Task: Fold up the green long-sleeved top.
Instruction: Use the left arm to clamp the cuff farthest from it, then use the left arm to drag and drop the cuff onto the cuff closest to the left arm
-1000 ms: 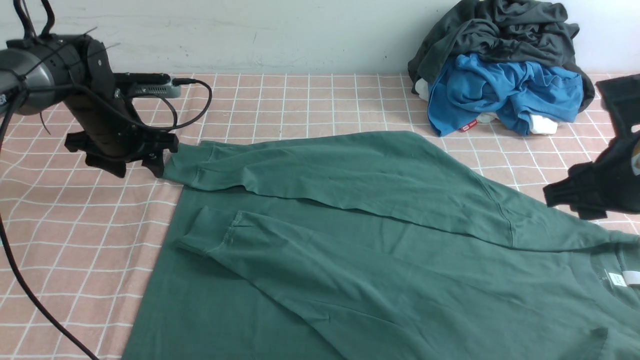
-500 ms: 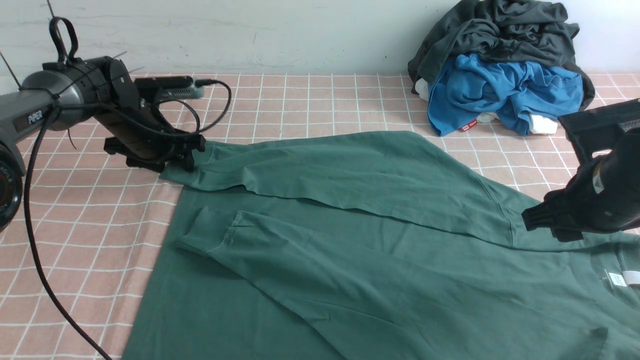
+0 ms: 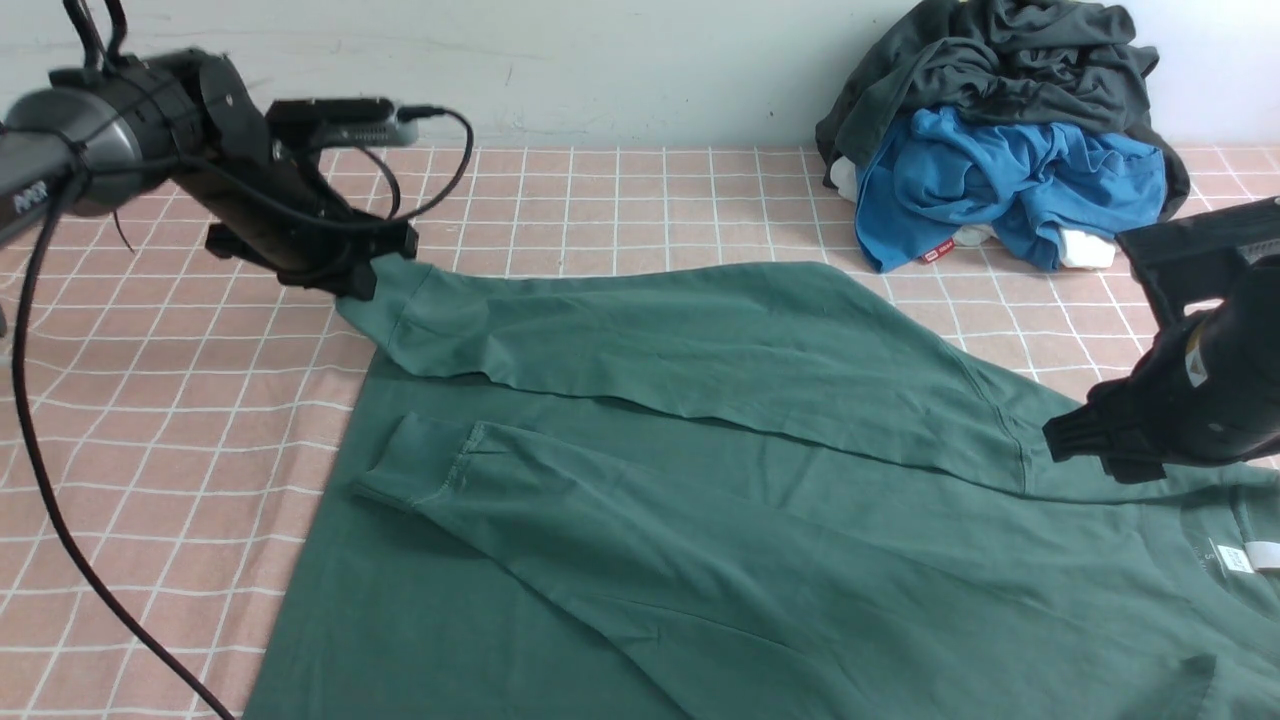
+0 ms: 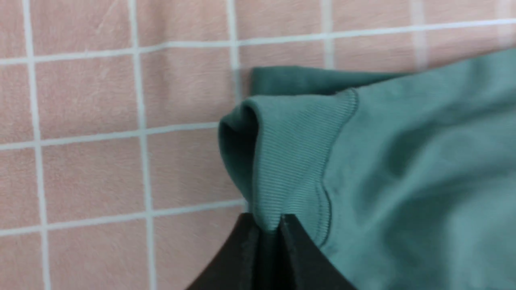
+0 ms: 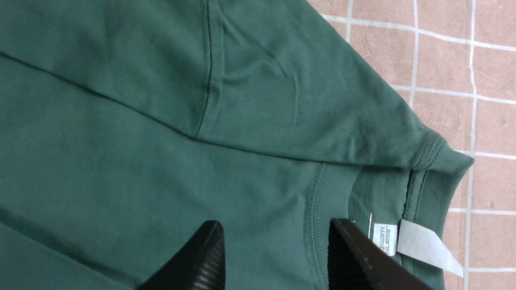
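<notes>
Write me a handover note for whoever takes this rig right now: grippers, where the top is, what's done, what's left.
Left gripper: shut on the far sleeve's cuff.
Right gripper: open over the top by the neck, holding nothing.
Top: spread on the checked cloth, neck toward the robot's right; spare clothes piled at the back right.
Done: both sleeves lie across the body.
Left: probably the body folds; none shows yet.
</notes>
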Tool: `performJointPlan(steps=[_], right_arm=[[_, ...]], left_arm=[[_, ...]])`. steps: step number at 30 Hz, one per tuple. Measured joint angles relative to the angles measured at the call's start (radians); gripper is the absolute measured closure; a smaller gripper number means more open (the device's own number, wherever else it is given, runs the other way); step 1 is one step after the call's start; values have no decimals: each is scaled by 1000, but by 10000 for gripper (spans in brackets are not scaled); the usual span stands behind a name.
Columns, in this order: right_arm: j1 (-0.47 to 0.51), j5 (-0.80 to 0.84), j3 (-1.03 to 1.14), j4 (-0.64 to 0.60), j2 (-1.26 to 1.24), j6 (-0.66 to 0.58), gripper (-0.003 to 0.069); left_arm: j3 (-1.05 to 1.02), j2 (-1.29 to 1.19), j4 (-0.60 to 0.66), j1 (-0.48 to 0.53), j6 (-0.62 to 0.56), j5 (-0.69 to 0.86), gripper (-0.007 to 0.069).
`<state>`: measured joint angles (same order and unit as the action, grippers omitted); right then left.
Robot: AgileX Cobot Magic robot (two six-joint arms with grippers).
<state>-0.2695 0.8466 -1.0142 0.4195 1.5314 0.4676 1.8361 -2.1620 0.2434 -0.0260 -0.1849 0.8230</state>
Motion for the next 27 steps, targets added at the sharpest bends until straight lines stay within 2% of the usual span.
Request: performJointPlan(steps=[6,10,13,17,27], right_arm=[[8,-39,-33,-5,25,-19,323],[66,-52,-101,-61,87,-55,323],[126,-66,-175,-180,180,-147,323],[141,-73,-248,-269,296,-249,323],[141,16,-426,-285,541,-304,323]], left_arm=[[-9,93,61,-22,-31,108,601],[-40,168,70,-22,-32,164,601],[-50,239,70,-22,-32,227,601],[-50,296,88,-22,-35,267,601],[-50,335,97,-22,-56,332,601]])
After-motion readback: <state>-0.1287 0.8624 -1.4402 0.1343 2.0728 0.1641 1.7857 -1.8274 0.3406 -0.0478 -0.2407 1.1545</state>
